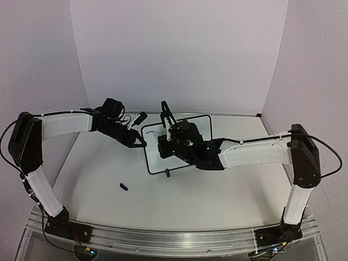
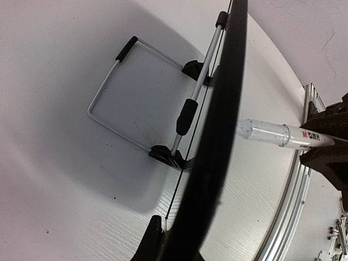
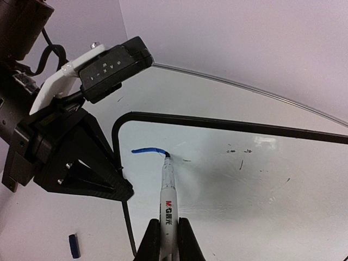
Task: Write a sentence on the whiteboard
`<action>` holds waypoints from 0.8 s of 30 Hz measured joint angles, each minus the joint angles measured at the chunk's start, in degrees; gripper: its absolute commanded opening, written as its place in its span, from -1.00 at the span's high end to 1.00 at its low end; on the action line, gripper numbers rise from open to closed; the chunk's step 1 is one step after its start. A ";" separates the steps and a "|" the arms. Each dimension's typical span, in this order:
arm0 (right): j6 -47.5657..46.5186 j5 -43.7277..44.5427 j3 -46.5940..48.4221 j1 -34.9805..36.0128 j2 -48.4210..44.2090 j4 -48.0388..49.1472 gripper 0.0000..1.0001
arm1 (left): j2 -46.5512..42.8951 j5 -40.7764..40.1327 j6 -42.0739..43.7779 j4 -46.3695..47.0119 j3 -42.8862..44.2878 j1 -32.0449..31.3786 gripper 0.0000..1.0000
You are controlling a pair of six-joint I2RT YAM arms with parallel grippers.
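top: left end effector [image 1: 140,143] clamped on frame of small black-framed white whiteboard [image 1: 201,128] | left wrist: silver wire stand [image 2: 205,68] beyond its fingers | right wrist: right end effector [image 3: 168,234] grips slim white marker [image 3: 167,201], tip on board, short blue stroke [image 3: 147,151] just ahead-left

Pale lilac walls [image 1: 179,54] enclose a white table [image 1: 179,201] (metal rail [image 1: 179,242] along near edge)

The left arm [image 1: 65,125] rises from its base and folds inward with its forearm roughly level. The left gripper [image 1: 137,142] is pinched tight on the left edge of the whiteboard [image 3: 244,179]. The right arm [image 1: 255,155] stretches in from the opposite side, and the right gripper [image 3: 167,239] is clamped around a marker [image 3: 167,190] that points away from the wrist.
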 measured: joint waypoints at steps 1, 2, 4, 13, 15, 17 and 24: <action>-0.04 -0.02 -0.33 -0.04 -0.22 0.02 1.00 | 0.00 0.02 0.00 -0.02 0.00 0.00 1.00; -0.22 -0.26 -0.85 -0.09 -0.57 0.20 1.00 | 0.00 0.02 0.04 -0.02 0.00 -0.02 1.00; -0.70 -0.98 -1.53 -0.11 -1.01 0.61 1.00 | 0.00 0.04 0.17 -0.04 0.00 -0.07 1.00; -2.82 -3.43 -1.79 0.04 -1.16 1.70 1.00 | 0.00 0.07 0.57 -0.09 0.00 -0.09 1.00; -2.86 -3.39 -1.73 0.07 -1.16 1.70 1.00 | 0.00 0.07 0.61 -0.09 0.00 -0.09 1.00; -2.86 -3.23 -1.60 0.07 -1.16 1.68 1.00 | 0.00 0.07 0.61 -0.09 0.00 -0.09 1.00; -3.02 -2.97 -0.92 0.04 -1.14 1.55 1.00 | 0.00 0.09 0.61 -0.09 0.00 -0.09 1.00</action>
